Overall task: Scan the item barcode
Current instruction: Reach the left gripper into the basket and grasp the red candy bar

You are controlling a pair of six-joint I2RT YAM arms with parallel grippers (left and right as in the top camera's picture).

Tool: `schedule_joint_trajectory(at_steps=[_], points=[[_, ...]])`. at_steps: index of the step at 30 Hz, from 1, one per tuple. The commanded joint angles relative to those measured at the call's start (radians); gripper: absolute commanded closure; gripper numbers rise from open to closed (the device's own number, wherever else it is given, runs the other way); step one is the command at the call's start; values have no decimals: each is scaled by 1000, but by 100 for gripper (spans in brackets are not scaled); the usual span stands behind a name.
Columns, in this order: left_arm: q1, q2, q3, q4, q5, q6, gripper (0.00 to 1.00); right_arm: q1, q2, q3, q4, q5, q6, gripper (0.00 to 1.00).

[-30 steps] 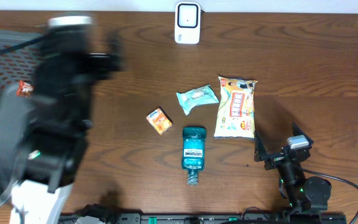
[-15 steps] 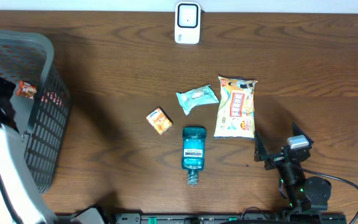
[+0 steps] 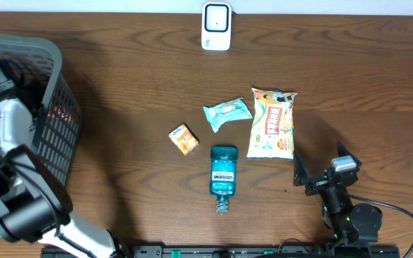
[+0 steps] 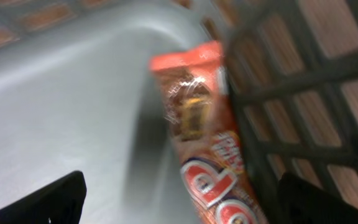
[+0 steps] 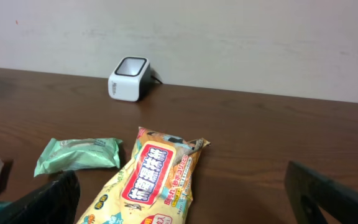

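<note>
My left gripper (image 4: 182, 208) hangs open inside the grey basket (image 3: 49, 86), its dark fingertips (image 4: 51, 199) at the lower corners of the left wrist view. An orange-red snack packet (image 4: 197, 137) lies between and ahead of them against the basket's mesh wall, untouched. In the overhead view my left arm (image 3: 6, 122) covers that packet. The white barcode scanner (image 3: 216, 26) stands at the table's far edge. My right gripper (image 3: 315, 174) rests open at the front right, nothing in it.
On the table lie a green packet (image 3: 227, 112), a yellow snack bag (image 3: 272, 123), a small orange box (image 3: 183, 139) and a teal mouthwash bottle (image 3: 223, 172). The yellow snack bag (image 5: 157, 177) lies just ahead of my right gripper.
My left arm has swung from a blur over the table's left side down into the basket, now covering the packet there. The right arm and table items have not moved.
</note>
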Motion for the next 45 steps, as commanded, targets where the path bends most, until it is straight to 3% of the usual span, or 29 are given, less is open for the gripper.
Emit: schedule_joint_trajectory(at_steps=[1,7,14,17,20,21,27,33,38,40,45], points=[[-23,48,0,36,18,49,2,8,-5,-4,0,2,17,1],[-37,151,0,71,17,49,2,8,-5,-4,0,2,17,1],[-35,219,0,-40,14,72,3,8,-5,-4,0,2,17,1],[-32,218,0,-90,0,109,54,8,-5,-4,0,2,17,1],[-23,218,0,-140,-37,108,89,8,-5,-4,0,2,17,1],[-19,217,0,-159,-40,108,92,8,-5,-4,0,1,17,1],[11,142,2,-206,-47,79,93,8,-5,-4,0,1,17,1],[57,-146,2,-198,-46,62,93,8,-5,-4,0,1,17,1],[98,-391,2,-205,-43,-34,93,8,-5,-4,0,1,17,1],[104,-471,2,-217,-7,-59,93,8,-5,-4,0,1,17,1],[91,-660,2,-197,253,-118,93,8,-5,-4,0,2,17,1]])
